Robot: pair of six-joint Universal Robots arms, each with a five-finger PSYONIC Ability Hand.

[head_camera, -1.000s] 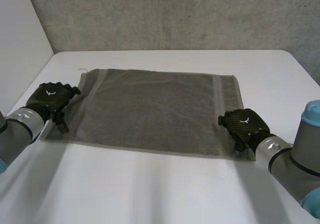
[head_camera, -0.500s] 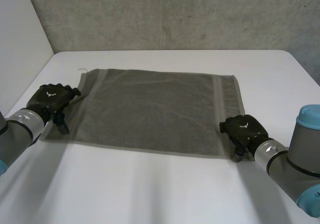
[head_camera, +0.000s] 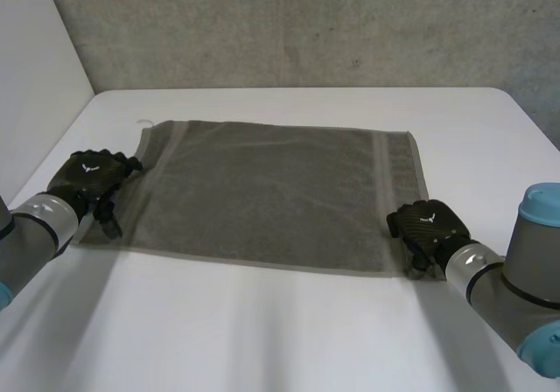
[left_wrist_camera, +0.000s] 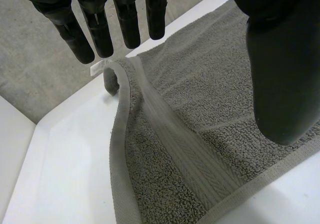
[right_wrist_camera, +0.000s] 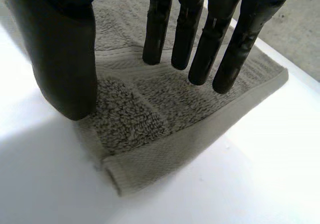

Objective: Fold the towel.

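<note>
Towel [head_camera: 271, 191]: grey, spread flat and unfolded on the white table [head_camera: 262, 339].
Left hand [head_camera: 92, 178]: at the near left corner, fingers straight, thumb held wide, gripping nothing. It has barely shifted in the last second.
Right hand [head_camera: 426, 227]: has eased down toward the near right corner. Fingers straight over the cloth, thumb apart, no pinch yet.
Status: I have both near corners bracketed. I judge pinching them comes next; the fold is not begun.

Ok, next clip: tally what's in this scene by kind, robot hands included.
towel: 1
robot hands: 2 (left hand, right hand)
table: 1
Total: 4
</note>
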